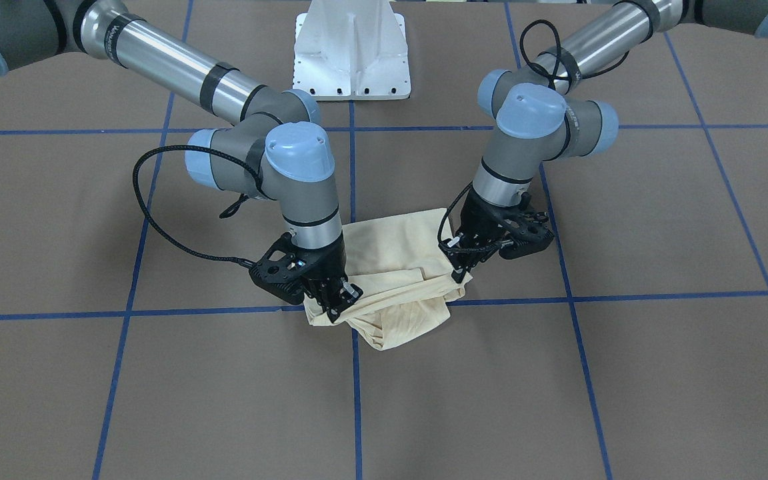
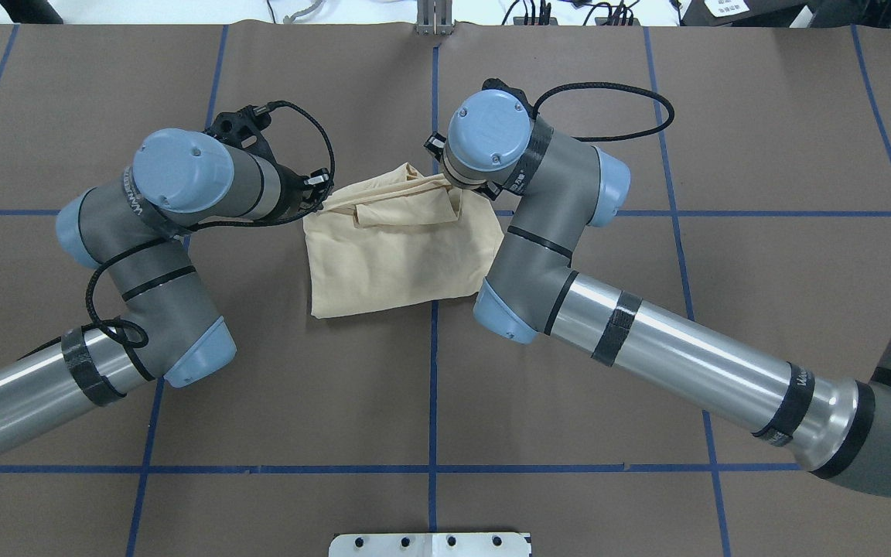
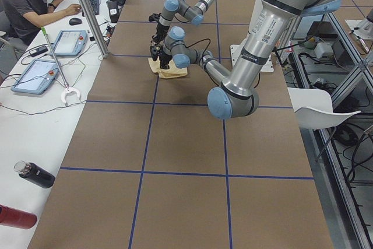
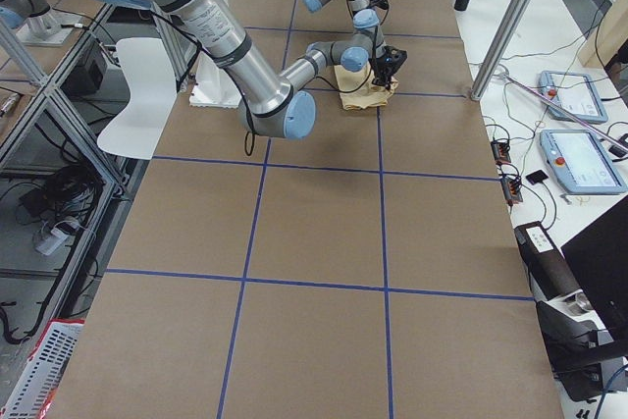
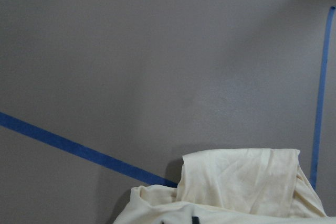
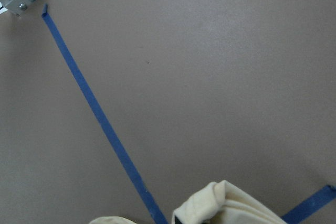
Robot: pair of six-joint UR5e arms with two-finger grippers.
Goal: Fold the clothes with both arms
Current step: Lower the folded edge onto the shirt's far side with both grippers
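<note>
Shirt is held pinched, seen from the front, at 8 o'clock by right gripper, 3 o'clock by left gripper.

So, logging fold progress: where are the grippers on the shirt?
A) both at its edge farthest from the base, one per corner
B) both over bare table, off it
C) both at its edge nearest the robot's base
A: the left gripper and right gripper sit at the far corners of the T-shirt, away from the white base.
</note>
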